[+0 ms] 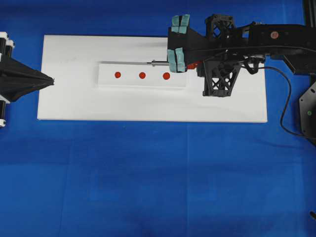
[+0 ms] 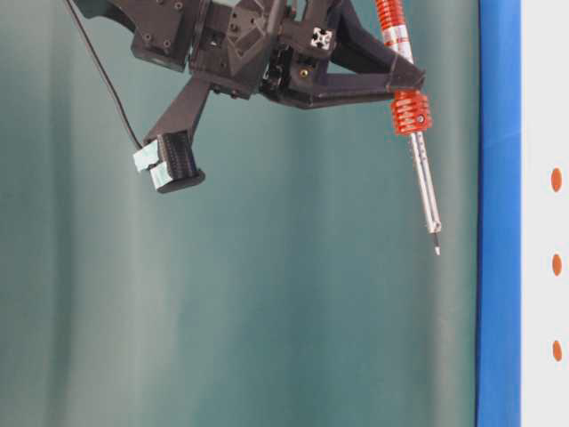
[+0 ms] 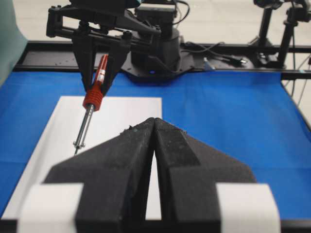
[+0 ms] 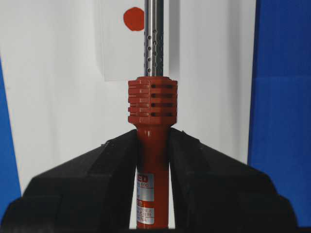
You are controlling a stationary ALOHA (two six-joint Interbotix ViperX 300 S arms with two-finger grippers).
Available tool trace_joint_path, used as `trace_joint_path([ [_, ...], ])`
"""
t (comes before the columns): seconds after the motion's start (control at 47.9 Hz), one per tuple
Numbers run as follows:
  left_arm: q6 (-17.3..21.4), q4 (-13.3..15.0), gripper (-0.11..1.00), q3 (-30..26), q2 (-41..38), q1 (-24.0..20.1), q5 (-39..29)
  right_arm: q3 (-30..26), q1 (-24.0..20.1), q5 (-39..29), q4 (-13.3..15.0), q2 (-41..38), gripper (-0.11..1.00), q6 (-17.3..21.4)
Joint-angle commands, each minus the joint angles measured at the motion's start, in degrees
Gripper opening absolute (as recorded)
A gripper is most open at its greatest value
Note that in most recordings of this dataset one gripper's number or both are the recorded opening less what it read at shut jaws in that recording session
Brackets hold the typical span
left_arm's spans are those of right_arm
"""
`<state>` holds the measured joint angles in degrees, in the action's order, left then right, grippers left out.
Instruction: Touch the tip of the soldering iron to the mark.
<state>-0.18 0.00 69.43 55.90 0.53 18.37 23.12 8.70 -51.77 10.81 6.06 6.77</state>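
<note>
The soldering iron (image 4: 152, 104) has a red-orange handle, and my right gripper (image 4: 153, 141) is shut on it. Its silver shaft (image 1: 158, 62) points left over the white strip (image 1: 106, 81), which carries three red dots. The mark (image 1: 142, 75) is the middle dot. In the table-level view the dark tip (image 2: 436, 252) hangs in the air, apart from the surface and about level with the mark (image 2: 556, 264). An outer dot (image 4: 133, 19) shows just left of the shaft. My left gripper (image 1: 52, 80) rests at the board's left edge, shut and empty (image 3: 154, 121).
The strip lies on a white board (image 1: 74, 106) on the blue table cover (image 1: 158, 177). The iron's black cord (image 1: 283, 98) loops off to the right by the arm's base. Two outer red dots (image 1: 117, 75) (image 1: 166, 76) flank the mark.
</note>
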Motion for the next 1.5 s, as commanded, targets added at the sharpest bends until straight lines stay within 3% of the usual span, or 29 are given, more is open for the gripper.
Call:
trace_joint_path([
  [0.0,-0.1,-0.1,0.0,-0.6,-0.2,0.1,0.6,-0.6,-0.1,0.3,0.1,1.5,0.06,0.0],
  [0.648,-0.1,-0.1,0.0,-0.6,-0.2,0.1,0.6,-0.5,-0.1,0.6,-0.2,0.8,0.06,0.2],
  [1.484,0.2,-0.1,0.0,-0.5,-0.5,0.1,0.6,-0.4,0.4,5.4,-0.3,-11.1,0.06,-0.1],
])
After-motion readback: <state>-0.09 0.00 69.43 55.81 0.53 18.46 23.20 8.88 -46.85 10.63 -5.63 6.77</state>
